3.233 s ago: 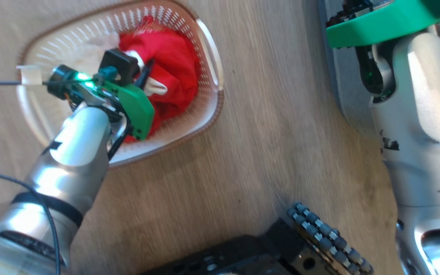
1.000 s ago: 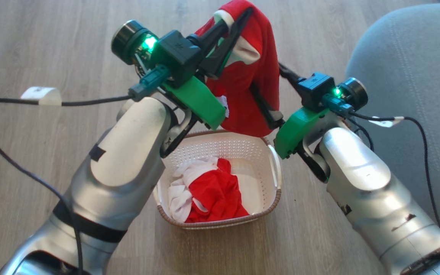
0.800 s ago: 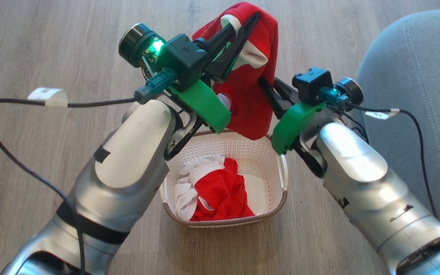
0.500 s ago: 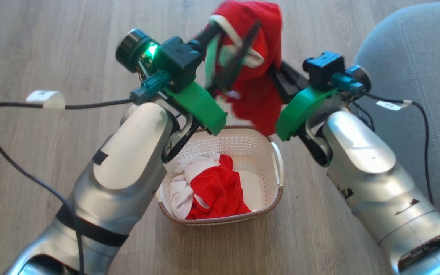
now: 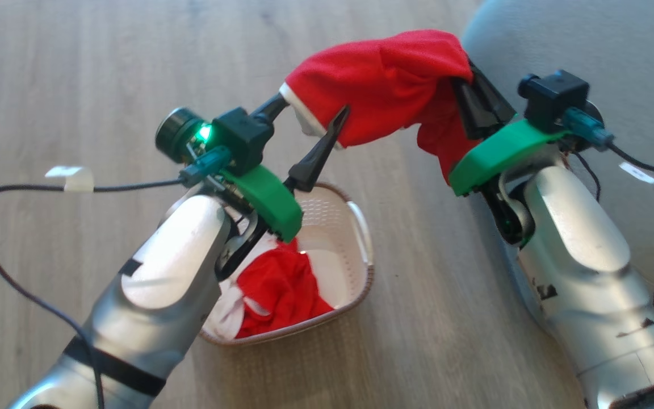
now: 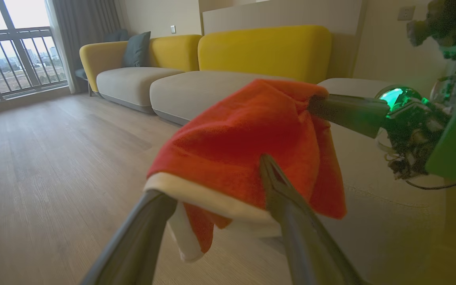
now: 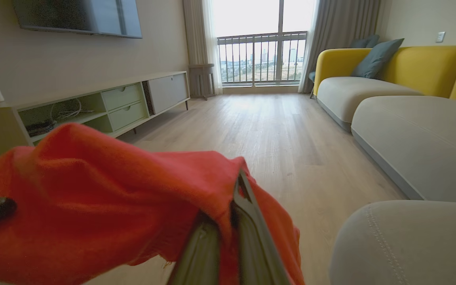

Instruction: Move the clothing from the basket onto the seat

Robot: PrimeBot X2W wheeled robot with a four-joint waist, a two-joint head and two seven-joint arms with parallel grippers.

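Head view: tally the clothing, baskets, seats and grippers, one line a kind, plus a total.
Red fabric garment with white hem, held in the air: 1
Heap of red and white clothing lying in the basket: 1 (separate pieces cannot be counted)
Small oval cream plastic basket: 1
Grey upholstered seat: 2 less 1, so 1
Grippers: 2, left gripper open, right gripper shut on the garment
Total: 6

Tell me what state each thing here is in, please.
Red garment, lifted, hanging in the air.
Left gripper, open, garment draped over one finger.
Right gripper, shut on the garment.
Basket, upright, holding red and white clothes.
Sofa seat, garment not on it yet.
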